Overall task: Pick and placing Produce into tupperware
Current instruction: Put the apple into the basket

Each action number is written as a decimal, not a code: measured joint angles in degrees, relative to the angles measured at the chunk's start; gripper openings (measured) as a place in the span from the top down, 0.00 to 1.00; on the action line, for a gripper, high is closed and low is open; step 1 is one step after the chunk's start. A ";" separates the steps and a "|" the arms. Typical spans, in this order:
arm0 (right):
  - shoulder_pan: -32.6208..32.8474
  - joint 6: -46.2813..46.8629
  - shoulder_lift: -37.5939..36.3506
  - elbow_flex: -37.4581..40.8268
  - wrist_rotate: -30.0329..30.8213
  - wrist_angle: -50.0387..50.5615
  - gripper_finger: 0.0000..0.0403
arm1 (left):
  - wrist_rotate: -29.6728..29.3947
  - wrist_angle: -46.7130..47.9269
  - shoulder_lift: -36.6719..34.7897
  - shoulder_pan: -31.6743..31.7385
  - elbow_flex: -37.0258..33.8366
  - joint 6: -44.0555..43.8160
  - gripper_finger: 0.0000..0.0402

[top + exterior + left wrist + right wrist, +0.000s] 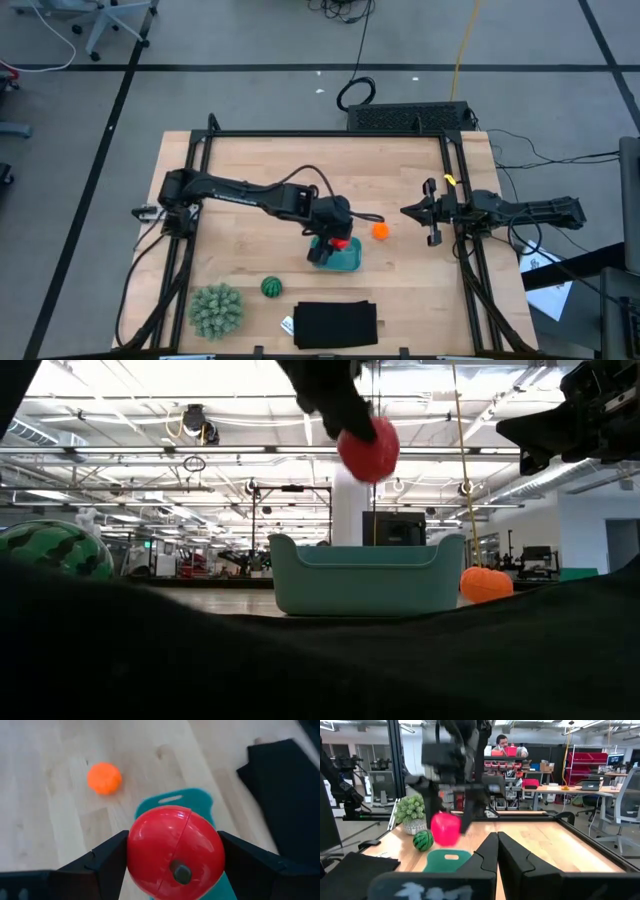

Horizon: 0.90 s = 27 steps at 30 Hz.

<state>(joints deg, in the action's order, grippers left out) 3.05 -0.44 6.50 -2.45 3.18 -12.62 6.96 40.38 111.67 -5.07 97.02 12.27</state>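
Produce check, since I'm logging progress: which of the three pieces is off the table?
The red fruit, held in the left gripper above the tupperware; orange ball and green striped ball rest on wood.

Three small toy fruits: one red fruit [341, 242], one orange ball [380, 231], one green striped ball [271, 287]. One teal container [346, 261]. One pale green potted plant [215, 310]. One flat black rectangle [335, 325]. One bench [380, 170] carries them all. Two arms, one gripper each: left gripper [333, 238], right gripper [406, 212]. One person [502, 741] shows in the room beyond.
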 joint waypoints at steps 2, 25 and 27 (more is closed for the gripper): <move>0.00 0.01 0.05 0.01 0.02 0.09 1.00 | 0.31 1.08 1.21 0.27 -0.10 0.06 0.31; 0.00 0.01 0.07 -0.01 0.00 0.04 1.00 | -2.31 6.20 3.64 0.06 -4.67 -3.81 0.31; 0.00 0.01 0.07 -0.01 0.00 0.06 1.00 | -2.29 6.11 3.59 -0.24 -4.67 -3.50 0.31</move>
<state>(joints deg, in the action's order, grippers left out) 3.05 -0.43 6.57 -2.46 3.18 -12.56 4.68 46.49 115.26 -5.31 92.36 8.78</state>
